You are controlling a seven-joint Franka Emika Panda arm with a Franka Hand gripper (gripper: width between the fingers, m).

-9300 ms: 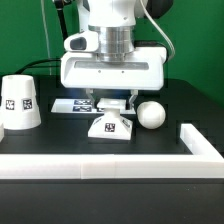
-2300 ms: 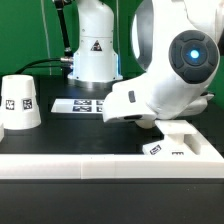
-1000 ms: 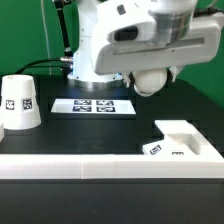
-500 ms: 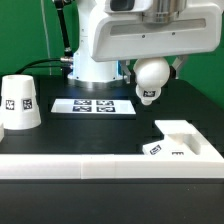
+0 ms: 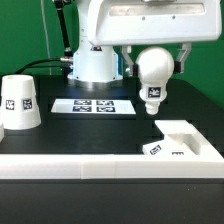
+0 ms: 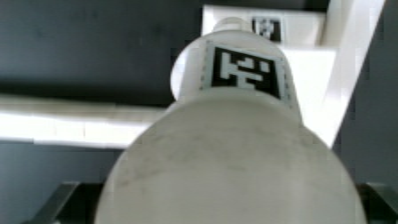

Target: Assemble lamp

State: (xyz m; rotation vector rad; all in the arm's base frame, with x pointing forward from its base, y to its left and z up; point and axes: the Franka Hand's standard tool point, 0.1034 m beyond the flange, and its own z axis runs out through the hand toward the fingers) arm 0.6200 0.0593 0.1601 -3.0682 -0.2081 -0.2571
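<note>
My gripper [image 5: 153, 58] is shut on the white ball-shaped bulb [image 5: 153, 70] and holds it in the air, neck down, with a tag on the neck. In the wrist view the bulb [image 6: 222, 150] fills most of the frame, and the dark fingers [image 6: 64, 200] show at its sides. The wedge-shaped base [image 5: 172, 140] sits in the corner of the white border at the exterior view's right, below and a little right of the bulb; it shows past the bulb's neck in the wrist view [image 6: 267, 25]. The cone-shaped shade [image 5: 19, 102] stands at the exterior view's left.
The marker board [image 5: 92, 105] lies flat on the black table behind the bulb. The long white border [image 5: 70, 165] runs along the front and turns back at the exterior view's right. The arm's white body fills the top of the exterior view.
The bulb has been lifted from the table and turned neck down. It has moved up over the last second.
</note>
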